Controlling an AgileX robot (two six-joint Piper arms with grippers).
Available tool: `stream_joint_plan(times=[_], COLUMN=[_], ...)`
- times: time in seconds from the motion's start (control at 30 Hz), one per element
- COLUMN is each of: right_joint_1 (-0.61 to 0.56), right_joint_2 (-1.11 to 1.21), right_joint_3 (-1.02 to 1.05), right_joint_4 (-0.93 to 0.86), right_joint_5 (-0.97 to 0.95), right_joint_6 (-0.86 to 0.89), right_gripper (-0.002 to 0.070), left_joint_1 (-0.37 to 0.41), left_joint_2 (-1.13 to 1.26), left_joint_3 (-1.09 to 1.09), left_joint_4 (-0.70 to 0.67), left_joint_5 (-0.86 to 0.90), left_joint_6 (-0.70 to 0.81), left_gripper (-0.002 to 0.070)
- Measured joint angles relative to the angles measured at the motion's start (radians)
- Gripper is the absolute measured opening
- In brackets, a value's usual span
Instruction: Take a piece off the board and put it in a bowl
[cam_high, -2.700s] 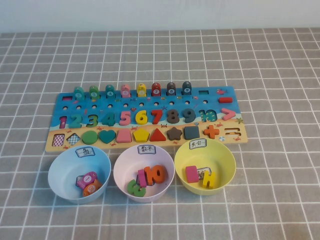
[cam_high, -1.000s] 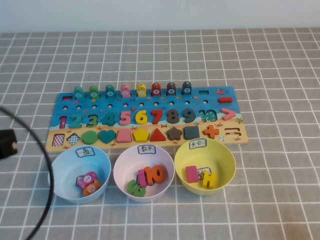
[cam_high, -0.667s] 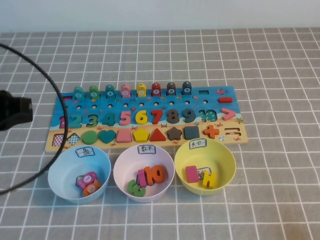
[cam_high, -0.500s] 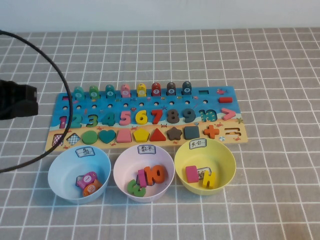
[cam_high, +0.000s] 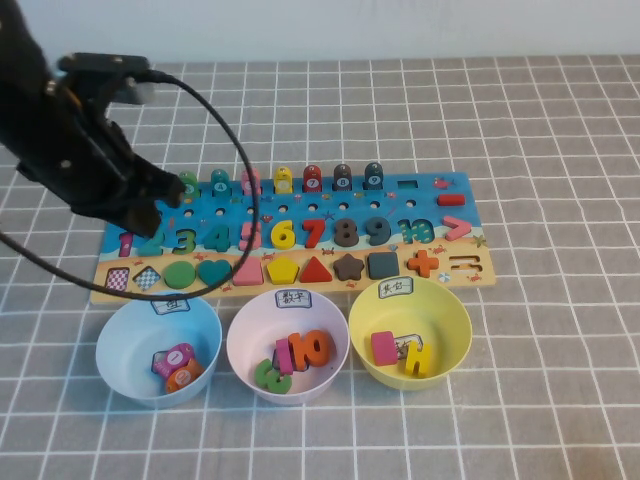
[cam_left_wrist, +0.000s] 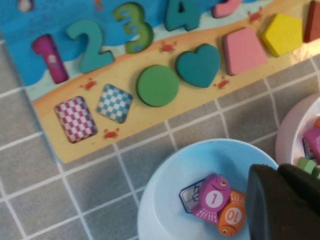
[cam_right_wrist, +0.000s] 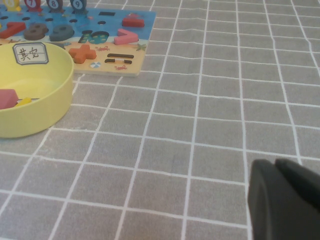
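We saw the left arm (cam_high: 70, 150) much further in vs half a sec before: then only its dark end showed at the left edge, now its black bulk covered the board's far-left corner, cable looping across the numbers. Nothing else had shifted; bowls and pieces lay as before.

Surface (cam_high: 560, 380): grey cloth w/ white grid lines, matte weave. Board (cam_high: 400, 215): long flat wooden rectangle, blue w/ sandy strip along the near edge, chunky painted numbers, shape blocks, ring pegs at the back. Three round smooth plastic bowls just in front of it: light blue bowl (cam_high: 118, 330), pale pink bowl (cam_high: 245, 340), pale yellow bowl (cam_high: 452, 320) w/ small white handwritten label at its rim, holding a pink block and a yellow block.

Left hand (cam_high: 165, 195): fingers closed tight, holding nothing, hovering over the board's left end near the pegs. Right hand (cam_right_wrist: 285, 200): over bare cloth, well right of the yellow bowl; we couldn't tell how it stood.

The piece (cam_left_wrist: 157, 85): thick flat round disc, plain dark green, still seated in the sandy strip, between a blue checked slot and the teal heart (cam_left_wrist: 198, 65).
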Motion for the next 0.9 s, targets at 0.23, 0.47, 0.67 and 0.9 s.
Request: stream_joint_plan(times=[0.23,0.47,0.67,0.9], right_joint_1=[0.0,0.0,0.0,0.0], right_joint_2=[0.0,0.0,0.0,0.0], right_joint_3=[0.0,0.0,0.0,0.0], right_joint_4=[0.0,0.0,0.0,0.0], right_joint_5=[0.0,0.0,0.0,0.0], right_joint_6=[0.0,0.0,0.0,0.0], right_gripper=[-0.0017,-0.0017,-0.0017,-0.0017], left_joint_1=[-0.021,-0.021,-0.021,-0.021], left_joint_2=[0.099,0.149,0.165,0.185], left_joint_3=[-0.026,-0.03,-0.03,-0.032], left_joint_4=[0.034,0.087,0.091,0.093], left_joint_5=[0.033,0.031,0.012,-0.001], left_joint_6=[-0.038,0.034,0.437,0.969], left_gripper=[-0.0001,-0.0001,-0.0001,-0.0001])
